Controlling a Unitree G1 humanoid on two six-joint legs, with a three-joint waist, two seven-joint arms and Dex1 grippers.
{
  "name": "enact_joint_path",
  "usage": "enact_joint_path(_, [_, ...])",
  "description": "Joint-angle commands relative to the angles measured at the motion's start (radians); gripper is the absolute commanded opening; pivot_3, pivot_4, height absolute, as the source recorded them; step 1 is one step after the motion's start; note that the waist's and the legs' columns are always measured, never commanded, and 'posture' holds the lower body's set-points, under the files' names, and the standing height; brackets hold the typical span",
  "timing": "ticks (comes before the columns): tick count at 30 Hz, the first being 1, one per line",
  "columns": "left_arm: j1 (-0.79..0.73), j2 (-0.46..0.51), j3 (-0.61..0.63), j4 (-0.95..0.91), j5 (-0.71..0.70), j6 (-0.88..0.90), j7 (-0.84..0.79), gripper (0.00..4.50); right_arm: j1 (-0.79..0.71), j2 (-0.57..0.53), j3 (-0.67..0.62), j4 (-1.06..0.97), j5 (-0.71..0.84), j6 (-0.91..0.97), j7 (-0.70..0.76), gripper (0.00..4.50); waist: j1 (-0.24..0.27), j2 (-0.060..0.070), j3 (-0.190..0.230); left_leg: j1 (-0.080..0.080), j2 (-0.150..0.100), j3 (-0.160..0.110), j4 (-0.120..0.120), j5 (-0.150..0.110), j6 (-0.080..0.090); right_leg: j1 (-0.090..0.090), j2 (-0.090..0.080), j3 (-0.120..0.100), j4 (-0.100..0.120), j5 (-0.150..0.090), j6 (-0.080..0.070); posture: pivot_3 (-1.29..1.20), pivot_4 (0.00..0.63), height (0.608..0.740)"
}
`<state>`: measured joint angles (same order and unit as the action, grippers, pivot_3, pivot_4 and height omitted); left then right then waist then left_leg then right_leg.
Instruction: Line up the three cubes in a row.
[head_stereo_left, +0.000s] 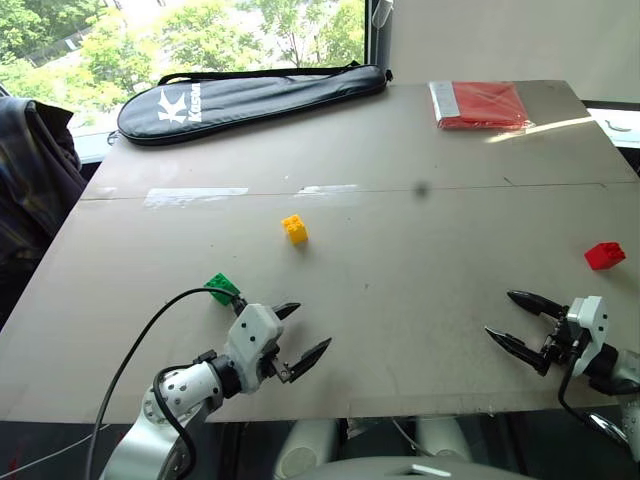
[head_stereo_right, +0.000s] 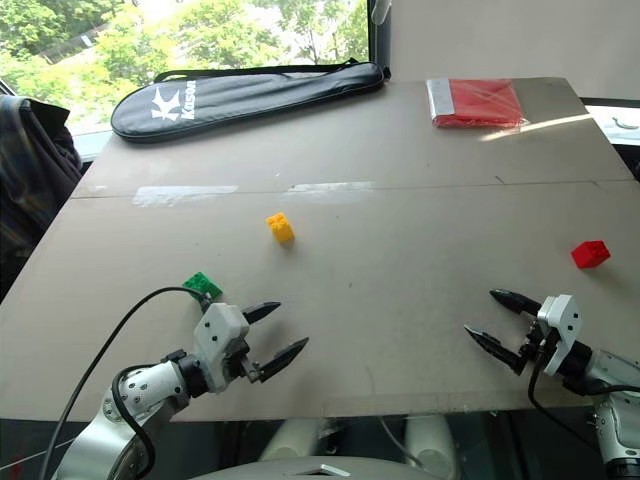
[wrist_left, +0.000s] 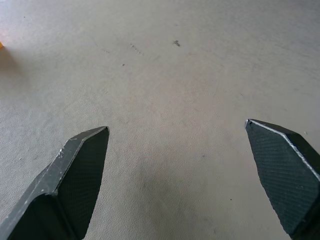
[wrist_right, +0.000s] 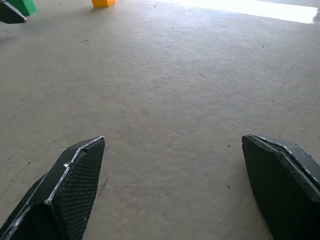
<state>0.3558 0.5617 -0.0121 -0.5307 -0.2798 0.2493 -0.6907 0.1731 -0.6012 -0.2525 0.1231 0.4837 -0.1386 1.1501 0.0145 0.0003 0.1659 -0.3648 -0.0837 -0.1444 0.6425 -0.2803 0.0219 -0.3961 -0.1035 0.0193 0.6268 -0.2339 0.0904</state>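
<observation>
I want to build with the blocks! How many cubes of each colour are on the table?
Yellow cube: 1
Green cube: 1
Red cube: 1
Total: 3 cubes, spread apart on the table, none held by a claw.
</observation>
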Motion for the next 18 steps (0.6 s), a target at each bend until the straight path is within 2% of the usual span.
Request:
enact_joint_path(1, [-0.006,0.005,0.001,-0.012,-0.017,-0.006,-0.012,4.45,-0.001,-0.013,-0.038,-0.024,0.022,-0.003,0.000,4.50,0.000,0.000,0.000,0.000,0.000,0.000,0.000,0.000,0.000,0.000,0.000,0.000,0.000,0.000,0.000,0.00,0.150,0.732])
enact_joint_path(18, [0.019,-0.013,-0.005,-0.009,-0.009,-0.018,-0.017,4.45,-0.001,-0.032,-0.038,-0.022,0.030,0.002,0.011,4.50,0.000,0.000,0.000,0.000,0.000,0.000,0.000,0.000,0.000,0.000,0.000,0.000,0.000,0.000,0.000,0.00,0.150,0.732])
